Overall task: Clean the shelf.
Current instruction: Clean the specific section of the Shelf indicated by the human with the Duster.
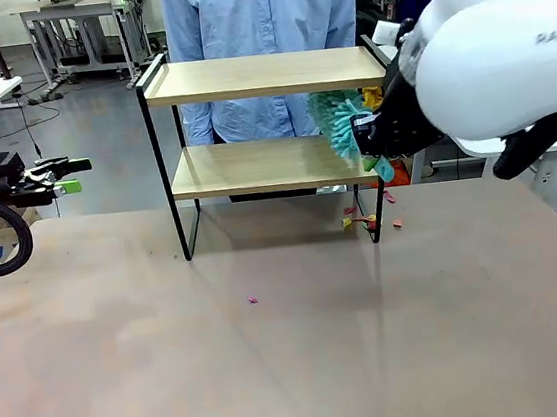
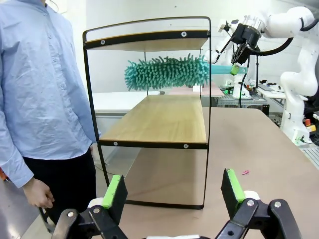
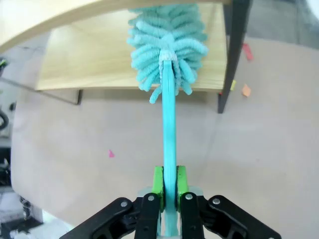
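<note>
Pale wood, two boards in a thin black frame: shelf (image 1: 263, 74) (image 2: 159, 119) (image 3: 99, 59) upright on the bench (image 1: 275, 350), straight ahead of the left jaws and well apart from them, close in front of the right jaws. Between the two boards, a teal fluffy duster (image 1: 341, 121) (image 2: 164, 72) (image 3: 167, 45), head reaching in from the robot's side near the shelf end nearest the right jaws, over the lower board and under the upper one; contact with either board not clear. Slim teal handle (image 3: 169, 139) running straight back from the head into the right jaws. Right jaws narrow, green pads (image 3: 157, 180) clamped on the handle from both sides. Left jaws wide, nothing between the pads (image 2: 114, 191), held out past the shelf end farthest from the right jaws.

Small coloured scraps (image 1: 361, 222) on the bench by the shelf foot nearest the right jaws. One pink scrap (image 1: 253, 299) (image 3: 111, 154) farther out on the open bench, on the robot's side of the shelf.

Person (image 1: 256, 10) (image 2: 35, 89) in a light blue shirt standing beyond the shelf, across from both jaws; one hand (image 2: 37, 193) hanging loosely beside the shelf frame, off to one side of the left jaws.
</note>
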Robot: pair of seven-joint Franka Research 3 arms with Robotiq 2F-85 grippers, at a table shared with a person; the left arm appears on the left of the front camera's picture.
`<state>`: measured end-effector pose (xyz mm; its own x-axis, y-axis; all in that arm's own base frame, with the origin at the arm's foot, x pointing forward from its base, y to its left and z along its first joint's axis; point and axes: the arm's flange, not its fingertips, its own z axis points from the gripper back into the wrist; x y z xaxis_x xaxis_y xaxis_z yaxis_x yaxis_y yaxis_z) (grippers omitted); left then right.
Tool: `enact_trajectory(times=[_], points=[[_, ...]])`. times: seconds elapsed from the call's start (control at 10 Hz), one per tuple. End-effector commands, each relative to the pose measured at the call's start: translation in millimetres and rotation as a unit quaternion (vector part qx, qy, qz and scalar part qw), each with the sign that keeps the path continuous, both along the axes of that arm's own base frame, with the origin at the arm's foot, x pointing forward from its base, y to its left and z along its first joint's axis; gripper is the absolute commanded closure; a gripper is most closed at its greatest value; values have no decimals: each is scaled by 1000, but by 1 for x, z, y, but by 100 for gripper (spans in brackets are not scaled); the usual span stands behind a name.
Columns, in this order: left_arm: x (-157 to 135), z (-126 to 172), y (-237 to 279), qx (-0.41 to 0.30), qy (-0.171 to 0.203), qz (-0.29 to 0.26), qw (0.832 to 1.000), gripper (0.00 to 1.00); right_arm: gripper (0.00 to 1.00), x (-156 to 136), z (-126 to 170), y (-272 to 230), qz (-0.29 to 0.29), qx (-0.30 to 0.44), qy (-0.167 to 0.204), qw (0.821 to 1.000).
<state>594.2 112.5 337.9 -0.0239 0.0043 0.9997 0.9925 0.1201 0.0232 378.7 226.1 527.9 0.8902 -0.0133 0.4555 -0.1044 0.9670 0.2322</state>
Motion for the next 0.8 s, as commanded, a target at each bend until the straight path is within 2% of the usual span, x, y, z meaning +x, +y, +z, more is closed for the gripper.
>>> enact_trajectory(times=[0.0, 0.1, 0.4, 0.6, 0.7], points=[[-2, 3, 0, -1, 0, 0, 1000, 0, 87, -19, 2, -31, 164, 71, -18, 984], [-2, 3, 0, -1, 0, 0, 1000, 0, 87, -27, 8, -39, 225, 85, -18, 971], [-2, 3, 0, -1, 0, 0, 1000, 0, 87, -56, 16, -62, 356, 54, 45, 932], [-2, 3, 0, -1, 0, 0, 1000, 0, 87, -81, 17, -81, 405, -19, 82, 910], [-2, 3, 0, -1, 0, 0, 1000, 0, 87, -91, 12, -95, 426, -83, 100, 895]])
